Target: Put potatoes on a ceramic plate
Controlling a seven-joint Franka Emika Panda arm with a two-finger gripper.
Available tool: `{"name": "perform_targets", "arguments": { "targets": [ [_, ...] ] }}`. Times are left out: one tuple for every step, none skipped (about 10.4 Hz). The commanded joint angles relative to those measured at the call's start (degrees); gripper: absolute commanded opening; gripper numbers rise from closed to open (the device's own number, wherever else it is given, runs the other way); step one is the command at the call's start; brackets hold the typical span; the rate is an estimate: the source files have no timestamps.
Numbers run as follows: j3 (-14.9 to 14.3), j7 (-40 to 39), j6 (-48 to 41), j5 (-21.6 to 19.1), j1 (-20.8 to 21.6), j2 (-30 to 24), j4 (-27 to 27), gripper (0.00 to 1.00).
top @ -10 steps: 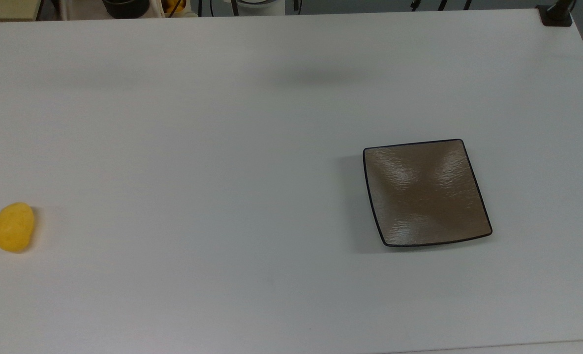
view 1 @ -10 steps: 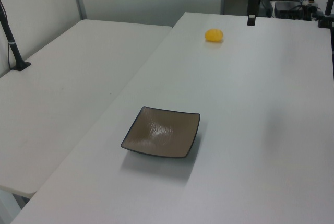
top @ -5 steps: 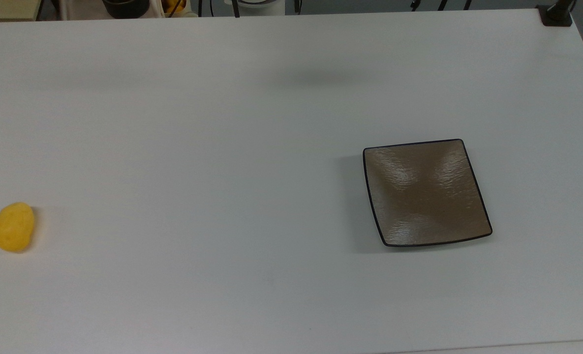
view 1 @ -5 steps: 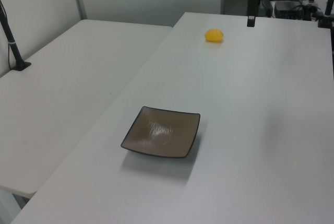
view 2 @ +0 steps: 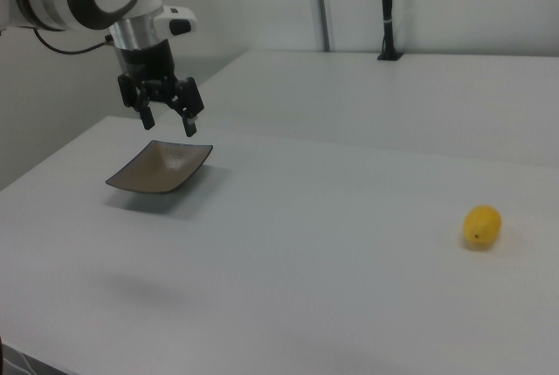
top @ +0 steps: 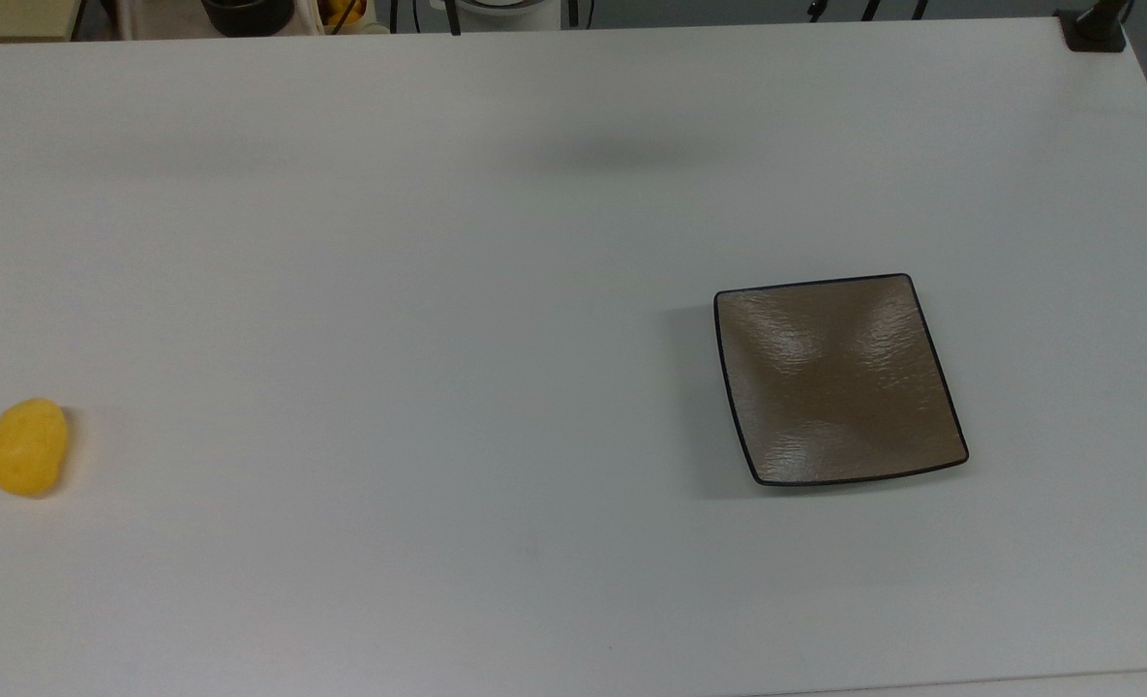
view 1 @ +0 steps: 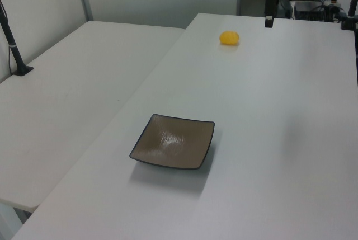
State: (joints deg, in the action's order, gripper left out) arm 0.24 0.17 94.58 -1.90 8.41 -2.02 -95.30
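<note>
Right view: the white table (view 2: 349,253) is seen bearing the ceramic plate (view 2: 161,169) at the right view's left, with nothing held in it. The gripper (view 2: 169,120) is hung high off to the side of it, jaws spread. The potato (view 2: 482,225) is laid well apart, at the right view's right.

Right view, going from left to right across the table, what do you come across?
Ceramic plate, with the gripper hanging open high up, nearer the camera → a long bare stretch of white table → yellow potato.
</note>
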Motion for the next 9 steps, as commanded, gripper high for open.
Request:
{"name": "perform_targets", "arguments": {
  "targets": [
    [-0.1, -1.3, 0.0, -0.5, 0.0, -0.9, -0.1, 1.00],
    [-0.1, -1.3, 0.2, -0.4, 0.0, -0.9, -0.1, 1.00],
    [-0.1, -0.9, 0.1, -0.5, 0.0, -1.0, 0.0, 1.00],
    [-0.3, -1.4, -0.1, -0.4, -0.1, -1.1, 0.0, 1.00],
    [-0.3, -1.5, 0.2, -0.4, -0.1, -1.1, -0.1, 1.00],
    [-0.3, -1.5, 0.7, -0.4, -0.1, -0.9, -0.1, 1.00],
    [-0.3, -1.6, 1.0, -0.2, -0.1, -0.6, 0.0, 1.00],
    [-0.3, -2.0, 1.0, 0.3, -0.1, -0.5, 0.0, 1.00],
    [-0.3, -4.0, 0.9, 0.6, -0.8, -0.5, 0.0, 1.00]
  ]
}}
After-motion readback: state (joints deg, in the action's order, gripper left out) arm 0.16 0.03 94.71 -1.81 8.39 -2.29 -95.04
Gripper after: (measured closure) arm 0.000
